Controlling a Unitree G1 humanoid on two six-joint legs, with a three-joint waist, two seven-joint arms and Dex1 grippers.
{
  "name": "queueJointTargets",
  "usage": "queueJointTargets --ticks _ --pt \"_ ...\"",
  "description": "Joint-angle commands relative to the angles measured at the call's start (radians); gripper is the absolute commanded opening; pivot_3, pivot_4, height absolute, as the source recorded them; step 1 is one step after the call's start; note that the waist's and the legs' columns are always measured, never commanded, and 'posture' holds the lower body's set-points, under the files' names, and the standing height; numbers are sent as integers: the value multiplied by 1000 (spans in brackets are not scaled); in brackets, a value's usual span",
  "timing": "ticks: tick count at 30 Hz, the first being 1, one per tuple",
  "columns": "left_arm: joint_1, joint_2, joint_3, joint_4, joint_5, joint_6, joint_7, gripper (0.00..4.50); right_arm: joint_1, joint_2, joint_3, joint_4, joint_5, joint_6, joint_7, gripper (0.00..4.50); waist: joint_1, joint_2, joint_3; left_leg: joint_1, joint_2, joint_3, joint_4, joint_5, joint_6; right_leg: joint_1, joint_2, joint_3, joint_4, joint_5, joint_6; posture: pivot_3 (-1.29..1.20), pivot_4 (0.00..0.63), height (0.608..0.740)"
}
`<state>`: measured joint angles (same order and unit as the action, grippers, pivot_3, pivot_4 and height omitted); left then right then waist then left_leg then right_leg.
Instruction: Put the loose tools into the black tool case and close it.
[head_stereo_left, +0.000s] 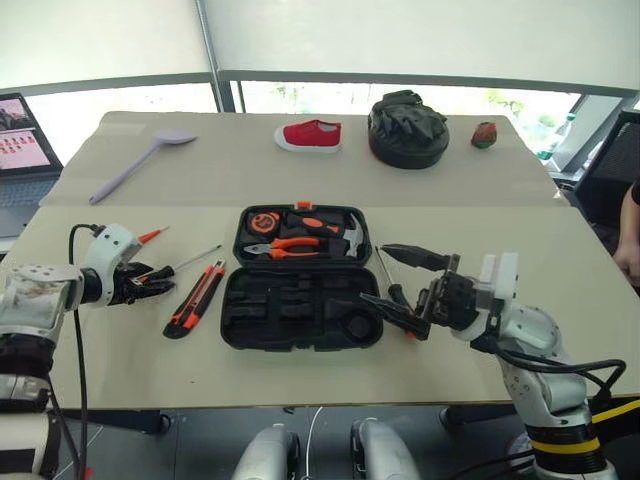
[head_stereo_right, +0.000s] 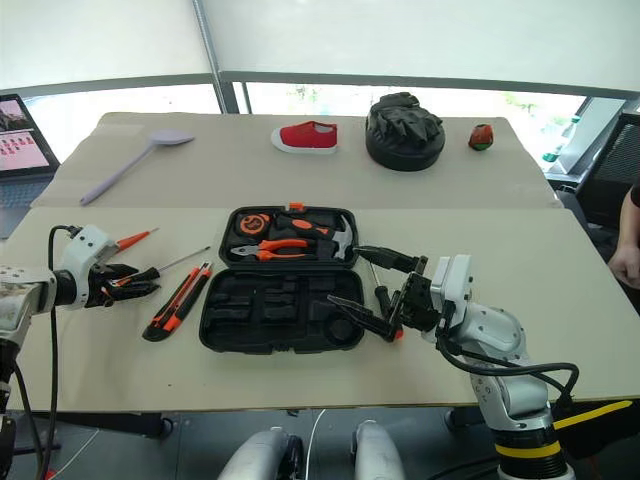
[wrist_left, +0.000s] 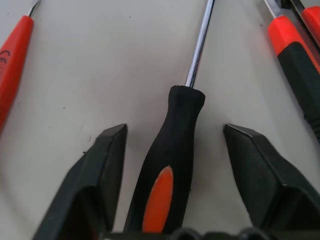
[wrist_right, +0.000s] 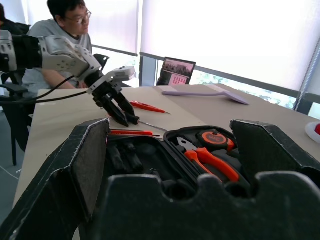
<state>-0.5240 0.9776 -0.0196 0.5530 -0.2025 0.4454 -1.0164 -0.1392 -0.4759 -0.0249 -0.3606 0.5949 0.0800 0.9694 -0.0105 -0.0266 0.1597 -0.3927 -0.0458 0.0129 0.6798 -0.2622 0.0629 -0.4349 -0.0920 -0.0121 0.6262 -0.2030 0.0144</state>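
Observation:
The black tool case lies open on the near table, with pliers, a hammer and a tape measure in its far half. To its left lie an all-orange screwdriver, a black-and-orange screwdriver and a utility knife. My left gripper is low on the table, open. Its fingers straddle the black-and-orange screwdriver's handle with a gap on each side. My right gripper hangs open over the case's right edge, holding nothing. Another black-and-orange screwdriver lies beneath it.
On the far table are a lilac spoon, a red shoe, a round black bag and a small red-green object. A laptop stands at the far left. A person sits beyond the left side.

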Motion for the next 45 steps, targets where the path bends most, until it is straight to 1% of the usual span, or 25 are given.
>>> queueJointTargets --ticks 1,3,4,7,9,11,13,14,15,16,17,19,20,23,28,35,40,42,43,44,45 --pt "-8 32 29 25 5 -36 -57 1652 -3 -2 -3 -38 20 -22 30 4500 0 0 0 0 0 0 0 0 0 0 0 0 0 0 0 0 150 740" --pt "-5 35 63 42 -9 -98 -77 1041 7 -8 2 -32 10 -36 51 4500 0 0 0 0 0 0 0 0 0 0 -1 0 0 0 0 0 150 740" --pt "-6 33 77 48 -17 -122 -86 819 10 -9 1 -30 8 -40 56 4500 0 0 0 0 0 0 0 0 0 0 -1 0 0 0 0 0 150 740" --pt "-24 28 171 4 -113 -184 -184 820 25 -17 -19 -25 6 -53 65 4500 1 0 0 -2 1 0 1 0 0 -2 -1 0 0 0 0 0 150 740" --pt "-46 26 184 -61 -151 -172 -229 820 31 -31 -40 -22 8 -56 66 4500 5 0 0 -7 2 0 4 0 0 -5 -3 -1 1 0 0 0 150 740" --pt "-73 -9 132 -269 -203 -115 -279 820 39 -92 -91 -12 18 -24 75 4500 16 -1 0 -8 1 -1 6 0 1 -4 -3 -1 1 0 0 0 150 740" --pt "-83 -35 74 -396 -199 -90 -294 820 41 -135 -117 0 23 1 76 4500 28 0 1 -11 1 -1 12 -2 4 -4 -3 -1 1 1 1 0 150 740" --pt "-89 -39 23 -445 -168 -66 -294 820 40 -152 -124 8 18 6 78 4500 30 0 1 -12 1 -2 15 -3 5 -3 -3 -1 2 1 1 0 150 740" --pt "-99 -33 -58 -504 -120 -35 -316 820 37 -171 -133 21 13 11 78 4500 30 0 1 -11 1 -2 16 -4 6 -1 -4 0 0 1 2 0 150 740" --pt "-111 -43 -116 -538 -68 -52 -313 820 32 -185 -140 31 17 26 75 4500 28 0 1 -11 0 -2 16 -4 7 -1 -4 0 0 2 3 0 150 740" --pt "-119 -48 -149 -554 -36 -66 -309 820 28 -192 -142 36 20 38 72 4500 25 1 1 -11 0 -1 16 -4 7 -1 -4 0 0 2 3 0 150 740" --pt "-162 -112 -191 -555 22 -73 -231 820 1 -206 -142 55 12 44 70 4500 20 1 1 -10 -1 0 15 -4 7 -1 -2 0 0 2 4 0 150 740" --pt "-176 -132 -228 -549 66 -92 -216 820 -18 -214 -138 65 7 47 75 4500 19 1 1 -11 0 0 15 -4 7 -2 0 1 1 2 3 0 150 740" --pt "-192 -167 -302 -512 163 -165 -200 820 -61 -228 -128 80 8 62 87 4500 13 1 1 -11 1 2 16 -4 7 -3 2 2 1 2 3 0 150 740" --pt "-230 -216 -349 -425 236 -236 -190 820 -106 -217 -96 62 15 93 74 4500 19 1 1 -12 0 2 17 -4 8 -3 2 1 1 2 3 0 150 740" --pt "-267 -268 -369 -351 296 -299 -186 820 -113 -198 -98 7 69 175 29 4500 26 1 1 -13 0 2 20 -5 10 -2 1 0 2 1 4 0 150 740" --pt "-244 -276 -364 -386 280 -296 -229 820 -110 -208 -106 -8 72 204 21 4500 23 1 1 -13 0 2 22 -6 11 -2 1 0 2 2 5 0 150 740" --pt "-242 -285 -353 -378 289 -307 -204 1833 -108 -212 -109 -9 73 213 23 4500 23 1 1 -13 0 2 21 -6 11 -2 1 0 2 1 5 0 150 740" --pt "-243 -291 -346 -372 293 -313 -186 2102 -107 -214 -110 -9 72 216 24 4500 23 1 1 -13 0 2 21 -6 11 -2 1 0 2 1 5 0 150 740" --pt "-242 -310 -324 -378 270 -299 -167 2574 -103 -217 -114 -10 75 222 26 4500 23 1 1 -13 0 2 21 -6 11 -2 1 0 2 1 5 0 150 740" --pt "-241 -330 -299 -386 243 -280 -148 2868 -101 -218 -117 -12 76 224 27 4500 24 1 1 -13 0 2 22 -6 11 -2 1 0 2 1 5 0 150 740"
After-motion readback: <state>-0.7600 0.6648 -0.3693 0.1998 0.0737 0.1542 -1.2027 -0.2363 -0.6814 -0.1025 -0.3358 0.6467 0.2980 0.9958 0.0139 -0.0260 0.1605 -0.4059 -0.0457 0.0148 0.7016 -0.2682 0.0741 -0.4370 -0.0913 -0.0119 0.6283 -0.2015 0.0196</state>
